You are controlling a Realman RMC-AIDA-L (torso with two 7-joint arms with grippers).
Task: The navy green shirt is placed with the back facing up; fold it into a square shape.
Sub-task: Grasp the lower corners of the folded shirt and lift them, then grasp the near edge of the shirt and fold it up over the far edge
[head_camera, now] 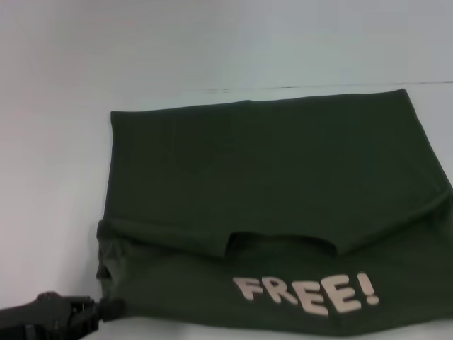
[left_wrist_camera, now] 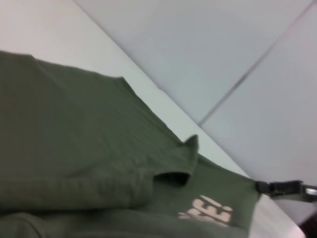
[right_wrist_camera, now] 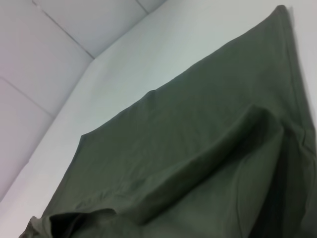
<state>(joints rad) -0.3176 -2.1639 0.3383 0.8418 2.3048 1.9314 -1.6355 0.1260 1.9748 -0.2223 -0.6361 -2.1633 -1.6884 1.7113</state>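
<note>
The dark green shirt (head_camera: 269, 177) is lying spread across the white surface (head_camera: 56, 142), its near part folded over and showing pale "FREE!" lettering (head_camera: 306, 292). The left hand (head_camera: 106, 309) is pinching the shirt's near-left corner. The right hand is pinching its near-right corner.

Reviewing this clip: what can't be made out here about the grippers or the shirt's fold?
- Left gripper: head view, at the shirt's near-left corner; pinching the cloth.
- Right gripper: out of the head view.
- Shirt's right side: cut by the head view's edge.
- FREE! print shows, though the back should face up; layers underneath are hidden by cloth.
</note>
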